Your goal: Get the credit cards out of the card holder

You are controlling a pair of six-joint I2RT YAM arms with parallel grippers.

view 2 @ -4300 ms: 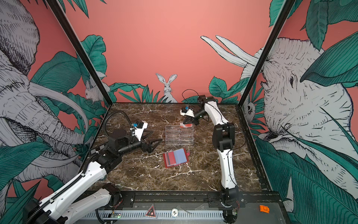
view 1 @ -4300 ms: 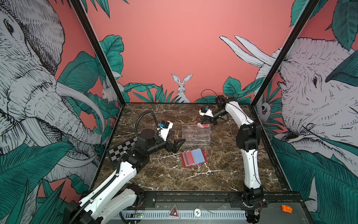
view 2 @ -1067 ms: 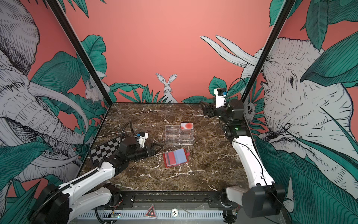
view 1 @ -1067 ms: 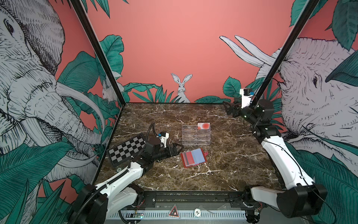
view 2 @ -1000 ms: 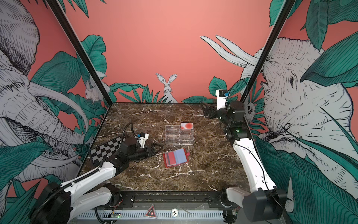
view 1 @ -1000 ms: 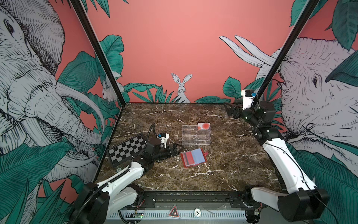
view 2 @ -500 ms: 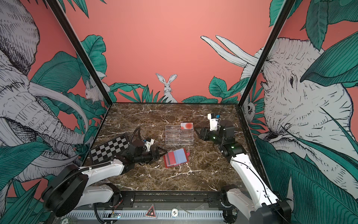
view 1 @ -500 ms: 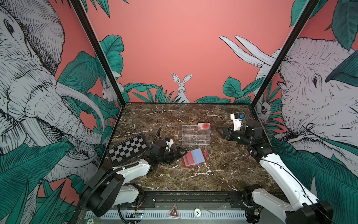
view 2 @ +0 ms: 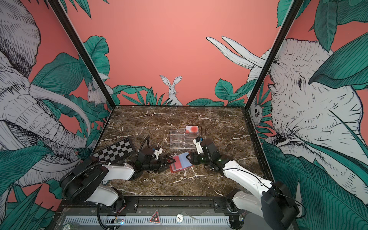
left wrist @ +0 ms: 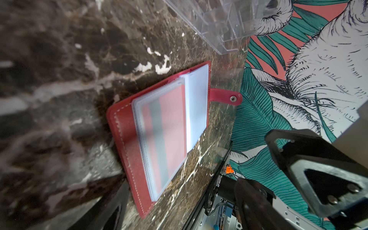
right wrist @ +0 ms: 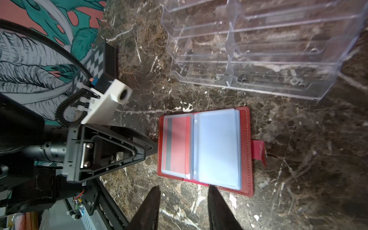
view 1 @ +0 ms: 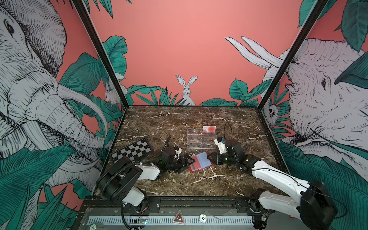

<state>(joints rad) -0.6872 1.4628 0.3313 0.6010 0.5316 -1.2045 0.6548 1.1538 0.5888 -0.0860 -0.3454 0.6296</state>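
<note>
As my left claw [view 1: 187,164] and right claw [view 1: 209,158] converge on the open card holder [view 1: 200,164], both gape empty, cards [right wrist: 176,145] still sleeved.

A clear tiered stand [view 1: 201,139] sits on the brown marble tabletop [view 1: 179,119]; left of the stand, well apart, lies a chequered board [view 1: 132,152].

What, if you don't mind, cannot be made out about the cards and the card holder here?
Print on the white card: too small in both top views.
Any cards behind the pale blue card: hidden by it in the right wrist view.
Detail of the red striped card: blurred in the left wrist view.
Whether the left gripper touches the card holder: its finger covers that edge in both top views.
</note>
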